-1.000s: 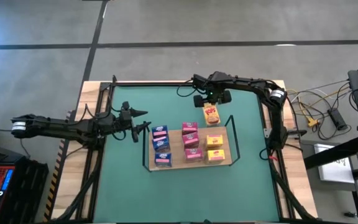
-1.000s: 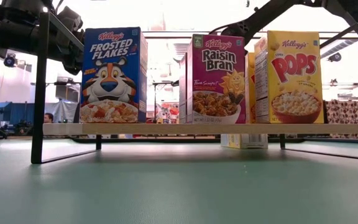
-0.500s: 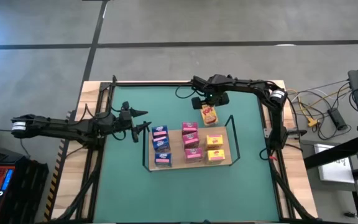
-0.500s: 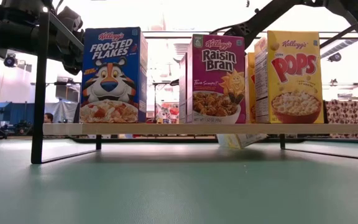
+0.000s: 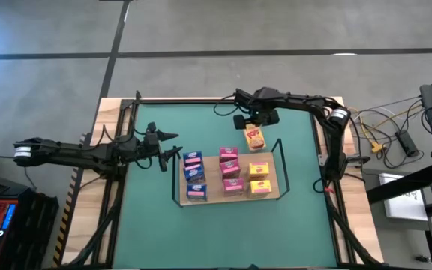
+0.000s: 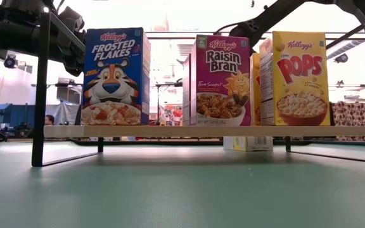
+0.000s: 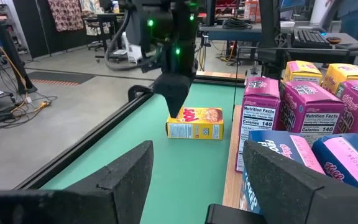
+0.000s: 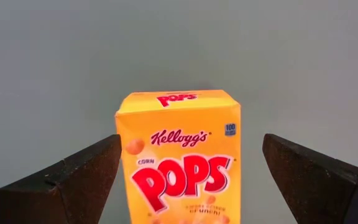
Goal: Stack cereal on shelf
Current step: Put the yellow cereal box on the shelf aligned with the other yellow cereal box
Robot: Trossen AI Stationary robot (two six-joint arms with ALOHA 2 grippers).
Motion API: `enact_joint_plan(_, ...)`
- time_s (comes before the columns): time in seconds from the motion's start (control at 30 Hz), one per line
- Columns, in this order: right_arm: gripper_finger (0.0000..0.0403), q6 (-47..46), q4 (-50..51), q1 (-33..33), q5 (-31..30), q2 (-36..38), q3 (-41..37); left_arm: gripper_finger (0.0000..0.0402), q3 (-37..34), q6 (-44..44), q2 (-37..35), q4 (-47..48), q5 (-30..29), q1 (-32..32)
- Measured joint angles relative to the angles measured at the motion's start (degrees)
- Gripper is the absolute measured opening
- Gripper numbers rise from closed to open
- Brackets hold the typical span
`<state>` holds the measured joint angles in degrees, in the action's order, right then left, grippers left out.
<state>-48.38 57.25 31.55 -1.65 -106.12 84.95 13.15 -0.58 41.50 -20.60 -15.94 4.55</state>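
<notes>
A yellow cereal box [image 5: 255, 138] lies flat on the green table just beyond the shelf's far edge, front face up [image 8: 179, 155]. My right gripper [image 5: 258, 122] points down over it, open, one finger on either side of the box. The light-wood shelf [image 5: 274, 177] carries upright boxes in rows: blue [image 6: 116, 76], pink [image 6: 222, 79] and yellow [image 6: 296, 79]. My left gripper [image 5: 172, 154] waits open and level at the shelf's left side, with nothing between its fingers [image 7: 123, 180]. My right gripper straddles the lying yellow box across its width, coming from above. In the right wrist view, a gap shows only between the right finger and the box's long side [image 8: 122, 162]. I cannot tell whether a fingertip touches the box.
Black rails [image 6: 38, 95] stand at the shelf's corners, one [image 5: 279, 146] close to the lying box. Open green table [image 5: 223, 232] stretches in front of the shelf. A black frame [image 5: 201, 100] runs along the table's far edge behind my right arm.
Half a second ago the lying yellow box was tipped up at one end and turned slightly; it now lies flat again in about the same spot. My right gripper has stayed over it, open throughout.
</notes>
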Motion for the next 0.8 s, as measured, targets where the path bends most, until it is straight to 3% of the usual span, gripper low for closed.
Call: enact_joint_plan(0.8, 0.0381, 1.99, -3.07, -0.49, 0.09, -2.92, -0.90, 0.0233, 0.00, 0.00, 0.02, -0.01, -0.01, -0.01)
